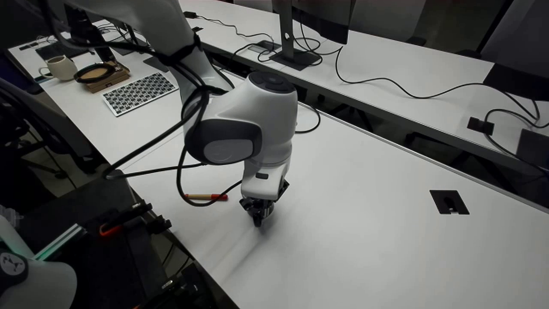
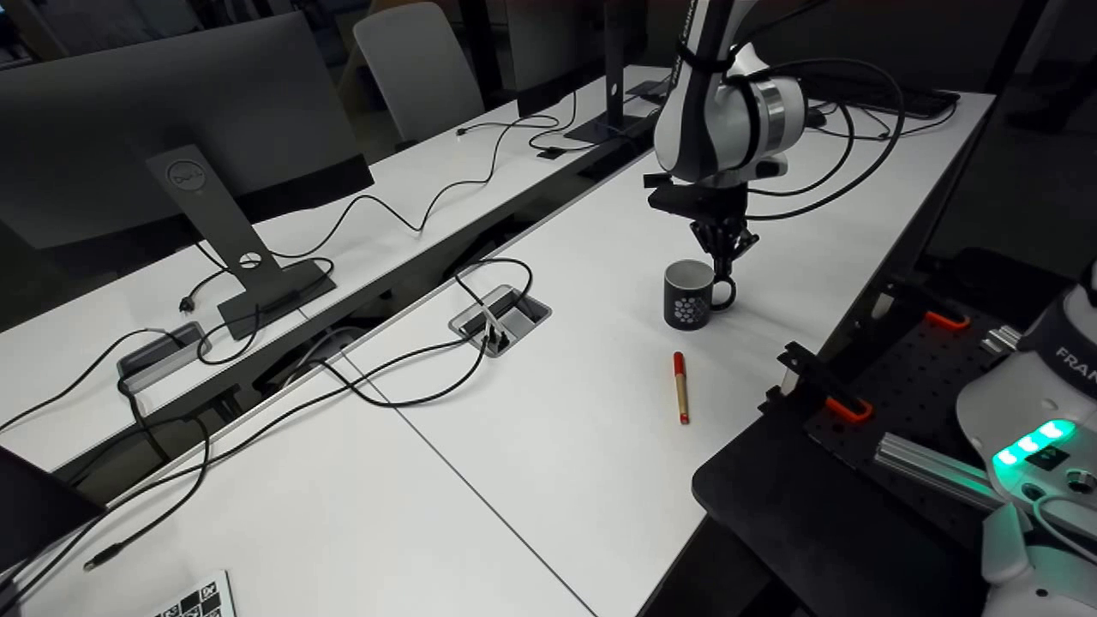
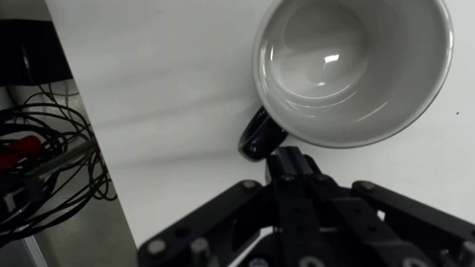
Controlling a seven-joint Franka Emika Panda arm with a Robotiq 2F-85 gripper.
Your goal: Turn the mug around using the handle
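- Mug (image 2: 686, 307) upright on the table (image 2: 583, 386), just beside the gripper (image 3: 299, 157).
- Gripper: fingers closed together, nothing held.
- Handle (image 3: 265, 137) next to the fingertips, outside them; whether touching, cannot tell.

The arm (image 1: 276, 109) is glossy, rounded and white with dark grey caps (image 1: 272, 81) and black cables (image 1: 199, 205) strapped along it, its base (image 2: 998, 403) bears green lights (image 2: 1028, 443) and pale lettering (image 2: 1076, 362) (partly cut off), and its black gripper (image 3: 300, 159) has round metal screws (image 3: 157, 246).
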